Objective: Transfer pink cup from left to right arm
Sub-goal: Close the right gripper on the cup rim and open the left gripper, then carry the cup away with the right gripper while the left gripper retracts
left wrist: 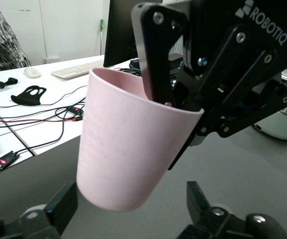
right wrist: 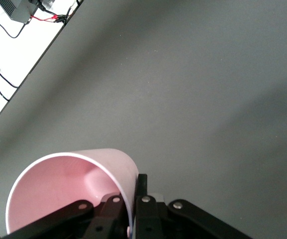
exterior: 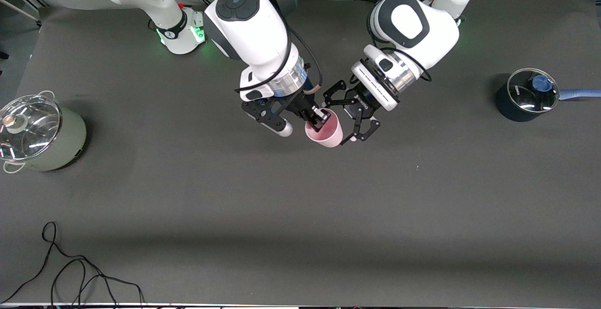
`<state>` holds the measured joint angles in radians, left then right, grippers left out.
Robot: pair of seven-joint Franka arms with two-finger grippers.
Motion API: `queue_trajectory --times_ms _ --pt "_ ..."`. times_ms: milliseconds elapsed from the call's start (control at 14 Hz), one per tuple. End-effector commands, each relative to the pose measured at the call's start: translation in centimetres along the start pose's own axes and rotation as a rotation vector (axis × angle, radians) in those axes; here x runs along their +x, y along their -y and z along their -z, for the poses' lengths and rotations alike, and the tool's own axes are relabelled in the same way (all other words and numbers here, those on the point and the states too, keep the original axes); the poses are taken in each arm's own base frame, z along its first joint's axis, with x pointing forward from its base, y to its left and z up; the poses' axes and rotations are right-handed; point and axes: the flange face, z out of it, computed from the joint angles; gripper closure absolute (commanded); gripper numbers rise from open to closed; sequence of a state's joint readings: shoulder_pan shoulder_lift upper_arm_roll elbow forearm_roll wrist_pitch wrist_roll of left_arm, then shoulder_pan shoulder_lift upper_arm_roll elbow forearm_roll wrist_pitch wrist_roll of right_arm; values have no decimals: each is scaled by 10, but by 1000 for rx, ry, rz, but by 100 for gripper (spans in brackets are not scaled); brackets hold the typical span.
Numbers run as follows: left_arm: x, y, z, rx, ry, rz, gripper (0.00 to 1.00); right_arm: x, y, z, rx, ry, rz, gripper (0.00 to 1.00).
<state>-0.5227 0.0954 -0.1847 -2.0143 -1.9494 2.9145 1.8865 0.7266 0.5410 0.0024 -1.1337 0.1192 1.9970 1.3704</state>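
We hold the pink cup (exterior: 325, 130) above the middle of the worktop (exterior: 300, 205), its rim pinched in our right end effector (exterior: 319, 118), our left end effector (exterior: 359, 123) spread wide beside it, so a tilt could loosen that thin grip.

One word could be read: "ROBOTIQ", printed in white on the black body of the right gripper (left wrist: 168, 99) (seen in the left wrist view), which gripped the pink cup's (left wrist: 128, 144) rim.
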Motion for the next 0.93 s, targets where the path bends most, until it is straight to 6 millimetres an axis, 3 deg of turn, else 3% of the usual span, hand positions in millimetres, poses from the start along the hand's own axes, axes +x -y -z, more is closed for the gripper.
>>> queue_trajectory --times_ms 0,143,357,500,714,857 --pt "6 -7 -3 15 -5 16 1 16 -7 9 -51 -12 109 100" --pt "3 3 -3 22 -2 15 1 50 -23 31 -104 0 164 100" --pt "3 47 9 20 -29 28 1 101 -61 71 -216 55 305 100" --pt "-3 84 23 -9 -48 27 1 143 -98 93 -279 101 363 100" --pt "-23 119 43 -81 -43 14 1 199 -163 123 -305 156 529 100" --pt "-41 149 61 -141 -32 7 1 240 -207 133 -320 175 595 100"
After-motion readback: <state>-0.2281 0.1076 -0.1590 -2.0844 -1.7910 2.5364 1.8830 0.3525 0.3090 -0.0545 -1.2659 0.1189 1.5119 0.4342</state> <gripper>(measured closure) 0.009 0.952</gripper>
